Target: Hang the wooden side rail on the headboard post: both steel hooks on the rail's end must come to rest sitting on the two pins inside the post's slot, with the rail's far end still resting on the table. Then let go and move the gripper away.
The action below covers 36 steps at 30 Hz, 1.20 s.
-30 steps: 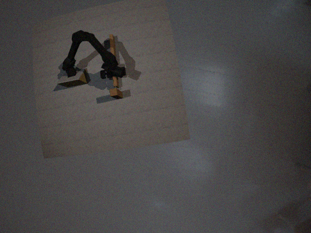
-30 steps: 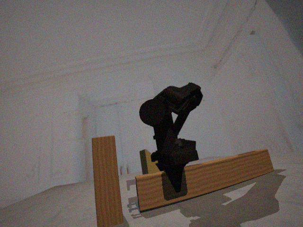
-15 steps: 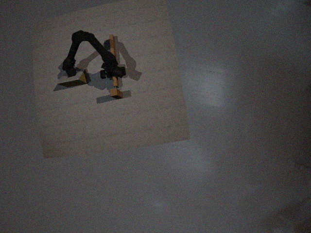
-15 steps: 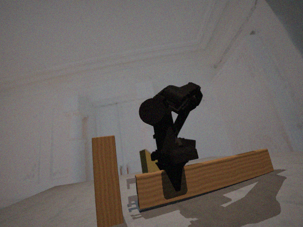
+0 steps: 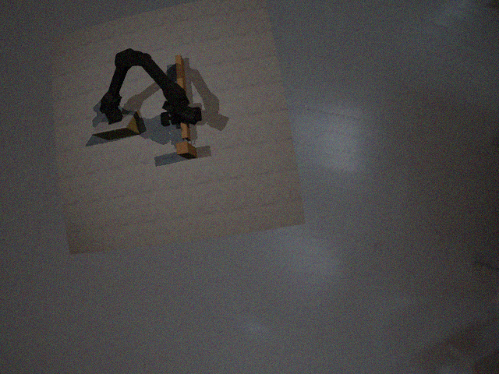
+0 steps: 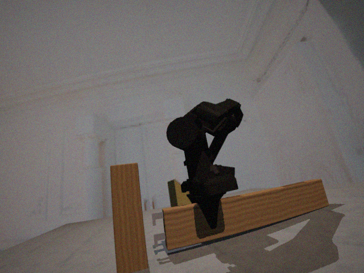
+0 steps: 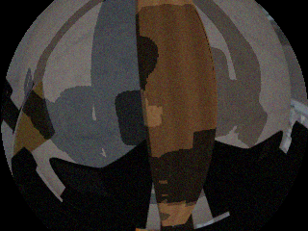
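Note:
The wooden side rail [image 5: 180,72] [image 6: 264,202] [image 7: 173,77] is a long plank standing on edge, and it runs towards the headboard post. The headboard post [image 5: 187,150] [image 6: 127,217] is a short upright wooden block. My gripper [image 5: 184,121] [image 6: 212,223] [image 7: 171,139] is shut on the rail near its hook end, with one finger on each side face. In the exterior view the rail's near end with the grey steel hooks [image 6: 160,243] stands a small gap away from the post. The post's slot and pins are hidden.
A yellow-green wedge block [image 5: 135,125] [image 6: 176,195] lies behind the arm, near its base. The pale table [image 5: 181,209] [image 6: 73,249] ends in a grey floor on all sides. The light is dim, with heavy shadows around the arm.

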{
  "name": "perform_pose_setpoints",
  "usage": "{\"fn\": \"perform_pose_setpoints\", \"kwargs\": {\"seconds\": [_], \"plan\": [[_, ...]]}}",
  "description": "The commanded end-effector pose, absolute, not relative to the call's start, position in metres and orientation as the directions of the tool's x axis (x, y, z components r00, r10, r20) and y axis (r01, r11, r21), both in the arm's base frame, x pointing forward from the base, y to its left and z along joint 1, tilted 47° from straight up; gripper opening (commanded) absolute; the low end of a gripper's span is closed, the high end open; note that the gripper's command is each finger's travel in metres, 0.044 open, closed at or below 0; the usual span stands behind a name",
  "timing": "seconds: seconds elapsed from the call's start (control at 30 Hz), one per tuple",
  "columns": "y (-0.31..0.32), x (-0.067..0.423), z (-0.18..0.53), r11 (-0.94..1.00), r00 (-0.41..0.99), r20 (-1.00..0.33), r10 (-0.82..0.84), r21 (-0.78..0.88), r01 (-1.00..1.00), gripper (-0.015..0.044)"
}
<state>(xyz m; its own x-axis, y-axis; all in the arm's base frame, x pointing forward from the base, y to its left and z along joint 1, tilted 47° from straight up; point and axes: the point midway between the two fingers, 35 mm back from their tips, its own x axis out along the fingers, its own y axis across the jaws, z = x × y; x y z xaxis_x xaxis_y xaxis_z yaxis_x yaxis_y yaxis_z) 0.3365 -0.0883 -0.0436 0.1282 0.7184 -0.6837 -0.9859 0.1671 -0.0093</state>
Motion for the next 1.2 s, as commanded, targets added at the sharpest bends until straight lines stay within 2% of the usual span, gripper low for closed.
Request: {"fn": "perform_pose_setpoints", "kwargs": {"seconds": [0.0, 1.17], "plan": [[-0.0961, 0.339, -0.0389, 0.176, 0.148, -0.689, 0.71, -0.029, -0.984, 0.0], [-0.1002, 0.3381, -0.0349, 0.176, 0.148, -0.689, 0.71, -0.029, -0.984, 0.0]]}}
